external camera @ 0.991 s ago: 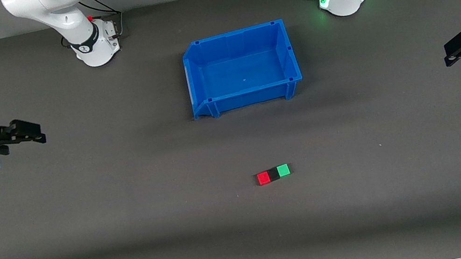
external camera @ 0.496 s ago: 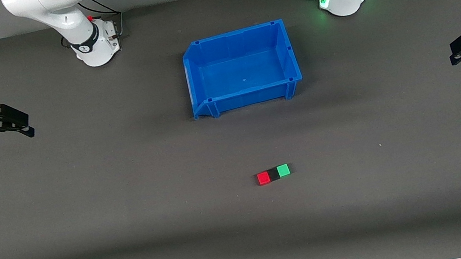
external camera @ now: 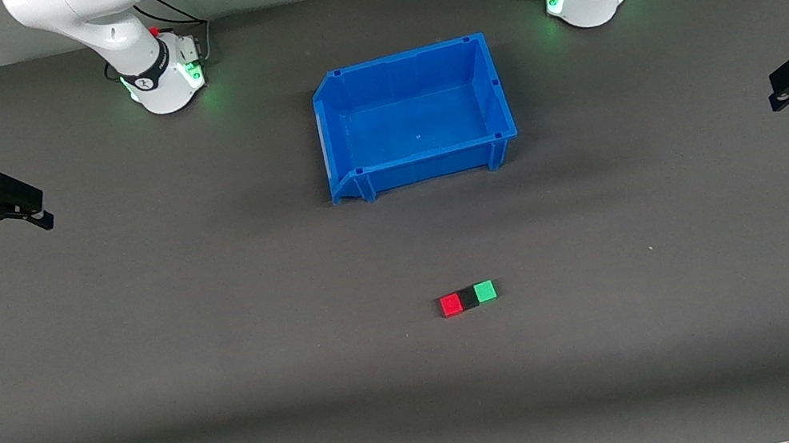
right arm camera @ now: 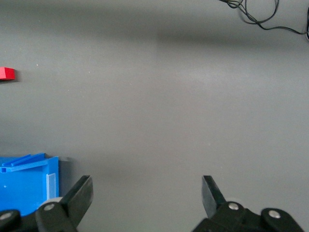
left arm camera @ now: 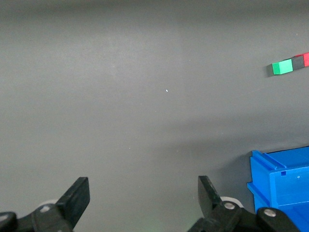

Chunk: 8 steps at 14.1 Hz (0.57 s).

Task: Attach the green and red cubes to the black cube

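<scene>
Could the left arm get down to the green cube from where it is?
Probably yes. The left gripper hangs open over the mat's edge at its own end, and only bare mat lies between it and the green cube, which sits exposed on top.

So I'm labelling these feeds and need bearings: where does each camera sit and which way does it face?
Front view: high across the table, facing both arm bases; shows the blue bin and the joined red cube, black cube and green cube.
Left wrist view: on the left arm, looking down past the left gripper.
Right wrist view: likewise, past the right gripper.
All three show the bin and red cube.
</scene>
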Available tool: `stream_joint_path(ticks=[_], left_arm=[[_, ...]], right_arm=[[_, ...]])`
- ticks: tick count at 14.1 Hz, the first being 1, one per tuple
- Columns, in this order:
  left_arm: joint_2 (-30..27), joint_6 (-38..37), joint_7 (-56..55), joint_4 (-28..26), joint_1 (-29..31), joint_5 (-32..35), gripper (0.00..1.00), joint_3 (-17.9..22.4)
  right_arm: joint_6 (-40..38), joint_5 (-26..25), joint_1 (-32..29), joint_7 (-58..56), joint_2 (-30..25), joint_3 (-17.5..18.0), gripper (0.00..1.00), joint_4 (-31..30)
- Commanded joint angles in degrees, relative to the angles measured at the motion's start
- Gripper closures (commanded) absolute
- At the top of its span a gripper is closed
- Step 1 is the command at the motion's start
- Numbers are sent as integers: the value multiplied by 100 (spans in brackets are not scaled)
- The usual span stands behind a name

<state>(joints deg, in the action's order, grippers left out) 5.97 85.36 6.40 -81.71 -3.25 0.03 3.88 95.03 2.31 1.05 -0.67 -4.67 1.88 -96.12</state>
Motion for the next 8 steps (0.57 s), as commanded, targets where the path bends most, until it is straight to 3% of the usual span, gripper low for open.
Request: stream_joint_path(ticks=[1,8], left_arm=[[-8,-90,-16,32,-89,-29,0,148],[18,7,-16,5,-88,-38,0,148]], right_arm=[[-81,-90,-52,-135,-61,58,0,-47],[-152,-99,-52,-127,-61,76,0,-29]])
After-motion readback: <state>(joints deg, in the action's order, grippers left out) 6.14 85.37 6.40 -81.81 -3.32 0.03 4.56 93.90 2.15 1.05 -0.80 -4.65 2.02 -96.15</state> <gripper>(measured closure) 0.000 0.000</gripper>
